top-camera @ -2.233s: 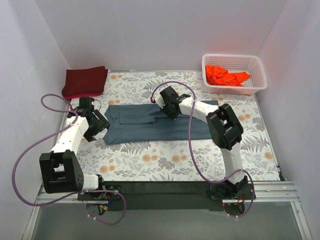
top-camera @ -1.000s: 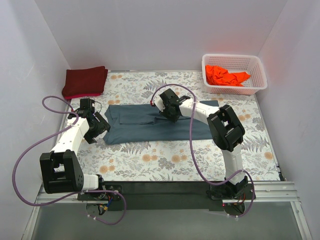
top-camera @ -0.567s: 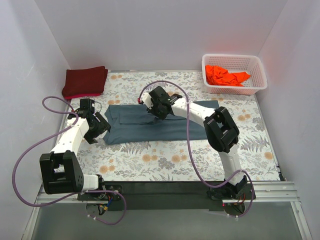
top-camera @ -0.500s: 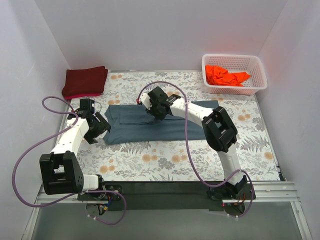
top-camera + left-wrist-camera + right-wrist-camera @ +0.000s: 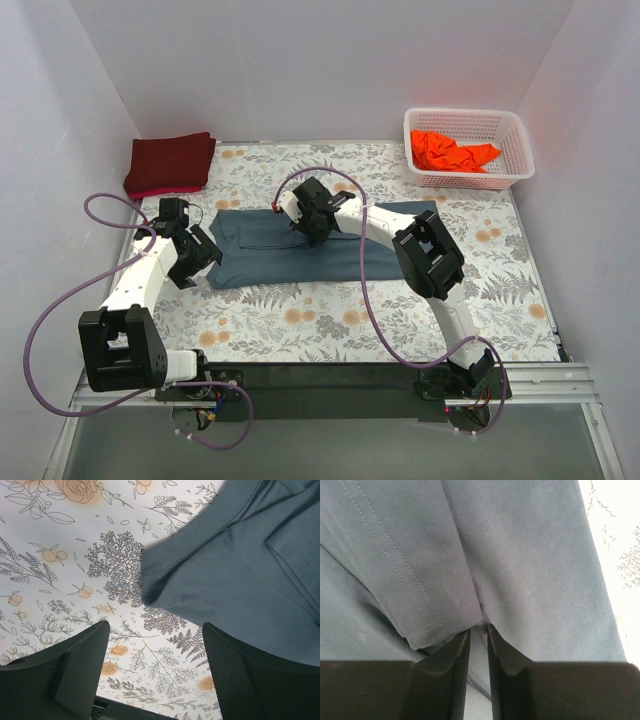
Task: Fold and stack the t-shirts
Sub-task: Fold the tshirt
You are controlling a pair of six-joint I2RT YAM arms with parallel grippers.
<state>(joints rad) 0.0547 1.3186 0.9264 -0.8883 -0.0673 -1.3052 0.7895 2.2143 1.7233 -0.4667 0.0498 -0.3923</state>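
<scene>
The slate blue-grey t-shirt [image 5: 330,245] lies spread flat in the middle of the table. Its sleeve is folded over near the collar end. My right gripper [image 5: 308,222] rests near its middle. In the right wrist view the gripper [image 5: 479,627] has its jaws almost together, pinching a pucker of the shirt [image 5: 530,570] beside a stitched hem. My left gripper [image 5: 197,255] is open and empty at the shirt's near left corner [image 5: 150,592], just over the table [image 5: 155,630]. The maroon t-shirt [image 5: 170,163] lies folded at the back left. The orange t-shirt [image 5: 452,152] is crumpled in the basket.
A white lattice basket [image 5: 468,182] stands at the back right corner. White walls close in the table on the left, back and right. The floral tablecloth [image 5: 350,320] shows in front of the shirt. Purple cables loop from both arms.
My right gripper has slid left across the blue-grey shirt, from right of its middle to near its middle. The left arm has barely moved.
</scene>
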